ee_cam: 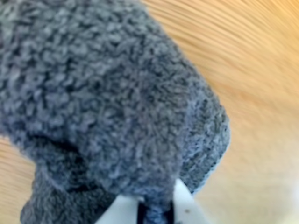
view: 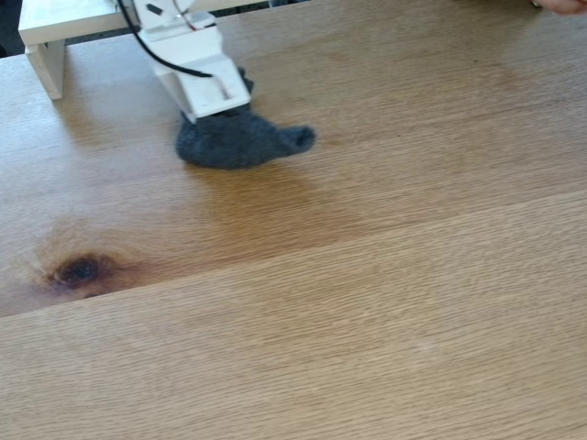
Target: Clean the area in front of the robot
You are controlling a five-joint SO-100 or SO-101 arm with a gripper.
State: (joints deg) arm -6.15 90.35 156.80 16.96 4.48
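Hand [ee_cam: 154,205] fingers [ee_cam: 187,205] pinch a fold of the grey woolly cloth [ee_cam: 112,93] in the wrist view — white tips closed on the fabric at the bottom edge. From the fixed view, the white robot [view: 197,69] holds up the cloth [view: 243,142], which hangs bunched above the tabletop [view: 367,275] — with a white frame [view: 55,37] behind and a dark knot [view: 78,270] well apart.
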